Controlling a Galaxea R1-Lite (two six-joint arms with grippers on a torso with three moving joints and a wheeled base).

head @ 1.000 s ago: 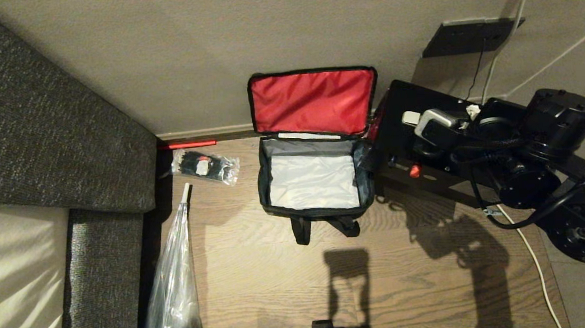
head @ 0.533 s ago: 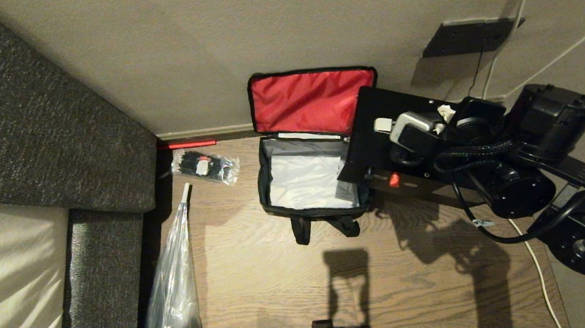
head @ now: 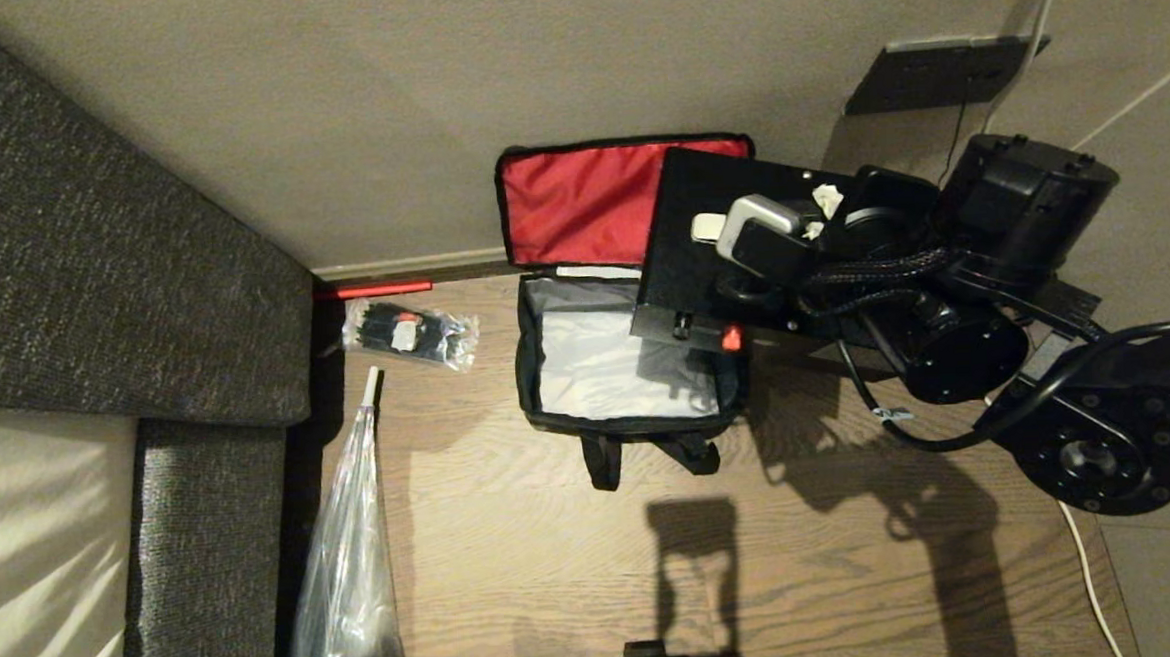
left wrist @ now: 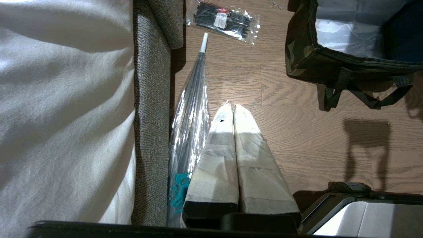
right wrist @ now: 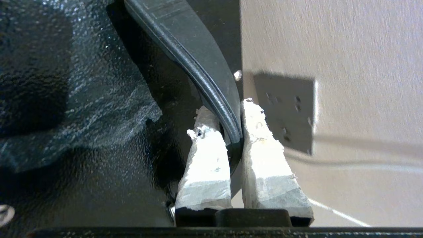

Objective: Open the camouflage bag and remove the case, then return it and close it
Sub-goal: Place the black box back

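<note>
The head view looks steeply down on the camouflage bag [head: 627, 366]. The left wrist view, lower, shares it [left wrist: 347, 49]. The right wrist view sits close against the case [right wrist: 82, 99].

The camouflage bag [head: 630, 421] is matt woven cloth with webbing straps; its lid lining [head: 578, 204] is smooth red fabric with a slight sheen, and its inner walls are lined with a pale, faintly shiny film. The case [head: 691, 253], at two o'clock from the bag, is hard black plastic with a pebbled, glossy grain in the right wrist view, and the right gripper [right wrist: 231, 129] that pinches its handle has pads wrapped in rough, frayed white tape. The floor [head: 808, 577] is matt grained wood, the sofa [head: 90, 244] at nine o'clock coarse grey weave, and the packet [head: 410, 333] crinkly clear plastic.
</note>
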